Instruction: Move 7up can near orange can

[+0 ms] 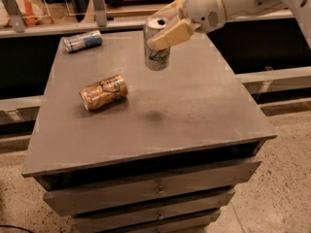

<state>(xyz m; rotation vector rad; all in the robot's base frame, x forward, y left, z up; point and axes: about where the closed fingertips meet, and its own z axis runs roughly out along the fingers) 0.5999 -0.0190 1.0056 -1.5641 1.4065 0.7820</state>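
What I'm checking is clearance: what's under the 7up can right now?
The gripper holds the 7up can aloft over the table, at its far half. Beneath it: air, then bare table carrying its shadow, nothing else. The can's underside is hidden.

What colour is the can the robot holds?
Whitish-silver with green lettering, seen in the camera view; the tool grips the 7up can above the table.

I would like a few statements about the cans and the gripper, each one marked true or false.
1. The gripper is shut on the 7up can. True.
2. The 7up can stands on the table. False: it is held in the air above the table.
3. The orange can lies on its side. True.
4. The blue-and-silver can stands upright at the table's front edge. False: it lies on its side at the far left corner.
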